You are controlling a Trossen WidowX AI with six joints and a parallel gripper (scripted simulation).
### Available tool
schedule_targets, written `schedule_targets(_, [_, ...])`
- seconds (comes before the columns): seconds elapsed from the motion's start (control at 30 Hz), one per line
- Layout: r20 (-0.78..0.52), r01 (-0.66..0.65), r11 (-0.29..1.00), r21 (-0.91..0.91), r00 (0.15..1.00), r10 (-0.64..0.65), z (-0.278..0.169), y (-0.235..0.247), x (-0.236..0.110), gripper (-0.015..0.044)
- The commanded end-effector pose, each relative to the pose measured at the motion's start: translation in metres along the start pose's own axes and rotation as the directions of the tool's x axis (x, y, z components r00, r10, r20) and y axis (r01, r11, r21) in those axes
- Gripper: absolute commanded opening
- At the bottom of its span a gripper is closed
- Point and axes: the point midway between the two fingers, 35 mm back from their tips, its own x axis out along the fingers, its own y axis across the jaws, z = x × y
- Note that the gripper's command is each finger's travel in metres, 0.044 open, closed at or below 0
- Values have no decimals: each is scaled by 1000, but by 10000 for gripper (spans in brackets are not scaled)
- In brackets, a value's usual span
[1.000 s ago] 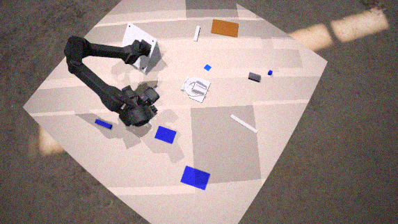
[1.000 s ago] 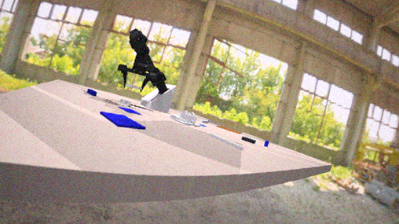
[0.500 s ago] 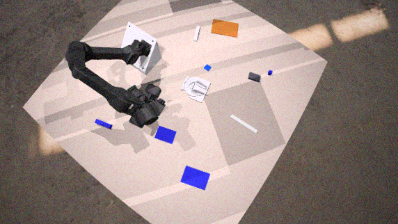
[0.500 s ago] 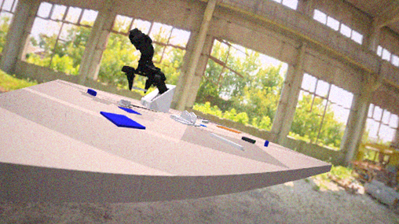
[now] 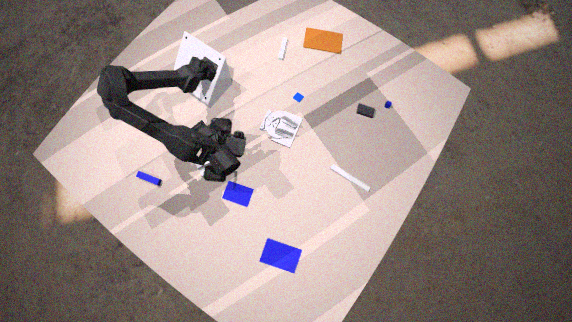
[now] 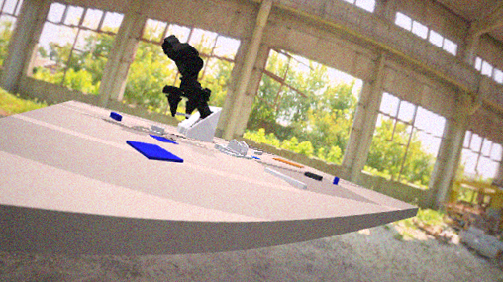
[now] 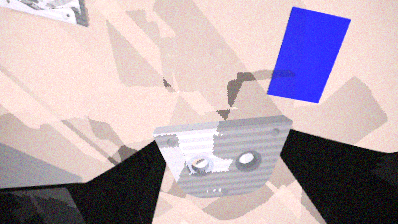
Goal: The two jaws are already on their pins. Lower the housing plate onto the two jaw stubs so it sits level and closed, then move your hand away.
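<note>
The light grey housing plate (image 7: pixel 222 145) (image 6: pixel 182 114), with two round holes, is held by its side edges between the black fingers of my gripper (image 7: pixel 218 136) (image 6: pixel 181 113). My gripper is shut on it, above the table. In the top view the hand hides most of the plate. The white base with the two jaws (image 5: pixel 291 141) (image 6: pixel 225 151) lies on the table near the middle, apart from the plate. Only its corner (image 7: pixel 50 18) shows at the top left of the wrist view. The pins and jaw stubs are too small to make out.
A blue pad (image 5: pixel 238 194) (image 7: pixel 309 55) lies near the hand, a larger blue pad (image 5: pixel 281 255) (image 6: pixel 154 151) beyond it. A blue bar (image 5: pixel 149 178), a white bar (image 5: pixel 350 178), an orange plate (image 5: pixel 323 40) and a black block (image 5: pixel 365 110) lie around. A white slanted stand (image 5: pixel 220 82) is by the arm's base.
</note>
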Motion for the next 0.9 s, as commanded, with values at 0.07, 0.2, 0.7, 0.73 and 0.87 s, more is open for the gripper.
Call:
schedule_targets(0.07, [-2,-4,990,-140,1000,3,11,4,2,351])
schedule_targets(0.2, [-1,-6,972,-235,1000,6,17,7,2,351])
schedule_targets(0.7, [1,-12,827,-562,1000,15,41,22,4,351])
schedule_targets(0.73, [1,-12,813,-582,1000,16,43,23,4,351])
schedule_targets(0.87, [1,-12,754,-657,1000,17,49,27,4,351])
